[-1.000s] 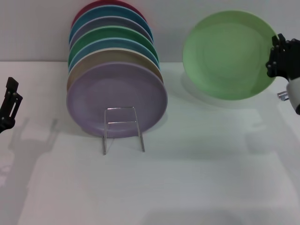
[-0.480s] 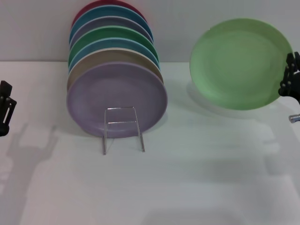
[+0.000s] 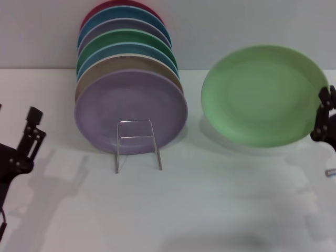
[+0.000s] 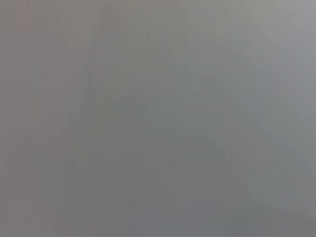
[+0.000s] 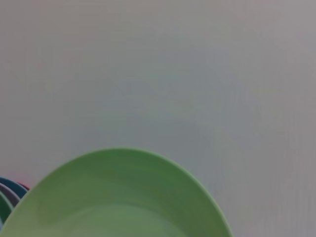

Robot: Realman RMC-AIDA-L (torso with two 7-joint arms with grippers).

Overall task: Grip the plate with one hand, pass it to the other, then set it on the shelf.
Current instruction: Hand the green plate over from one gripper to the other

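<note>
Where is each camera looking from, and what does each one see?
Head view: high on the robot, looking down at the table; shows the right gripper holding the pale green plate, the left gripper, and the wire rack of plates.
Left wrist view: on the left arm, facing a blank grey surface; no robot parts show.
Right wrist view: on the right arm, looking across the pale green plate; no jaws show.
Shared: head and right wrist views both show that plate.

A row of plates stands on edge on the white counter [image 3: 210,199], one behind another. The lavender plate [image 3: 130,111] is frontmost, then a tan plate [image 3: 100,71], a blue plate [image 3: 94,56], a dark green plate [image 3: 113,39], and more colours behind.
</note>
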